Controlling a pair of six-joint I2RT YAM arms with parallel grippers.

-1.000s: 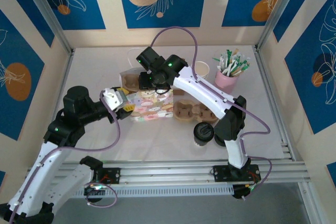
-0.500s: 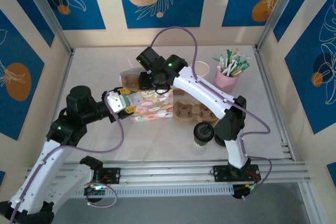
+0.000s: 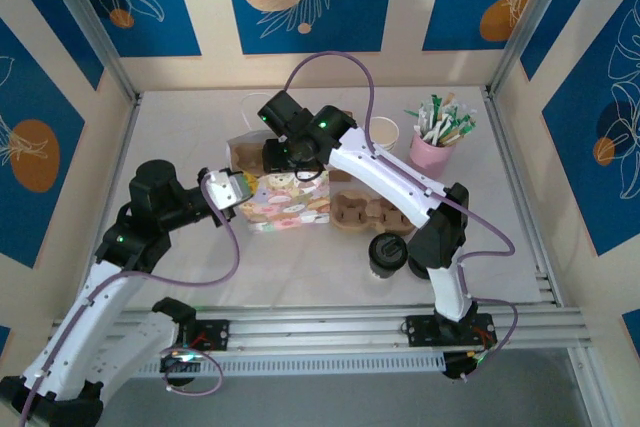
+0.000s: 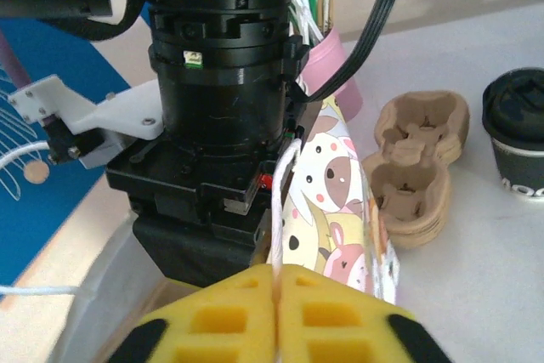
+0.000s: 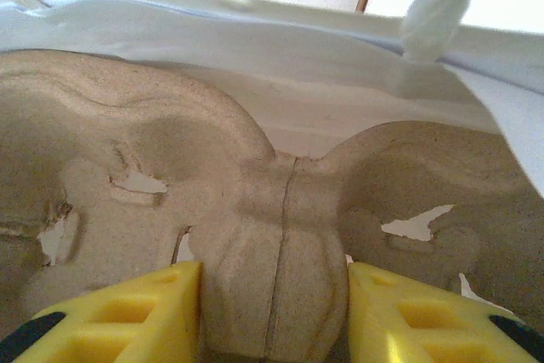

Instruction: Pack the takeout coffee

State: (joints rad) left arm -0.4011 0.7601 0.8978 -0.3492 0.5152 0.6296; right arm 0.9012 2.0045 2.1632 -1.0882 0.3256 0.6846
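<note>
**Left arm leans in and its pincer slides toward the bag's far corner**

Seen from above, the left arm [image 3: 122, 239] straightens and swings to the right. Its dark elbow joint sits a little farther from the near edge of the bench [image 3: 180, 127] than a second ago, and the white lower link stands steeper. The left pincer [image 3: 236, 190] shifts first slightly right, then toward the far side. It ends just beside the upper left corner of the patterned bag [image 3: 290, 205], with the white cord handle [image 4: 280, 201] pinched between its pads. The right arm's wrist [image 3: 280, 112] moves very slightly left.
</note>
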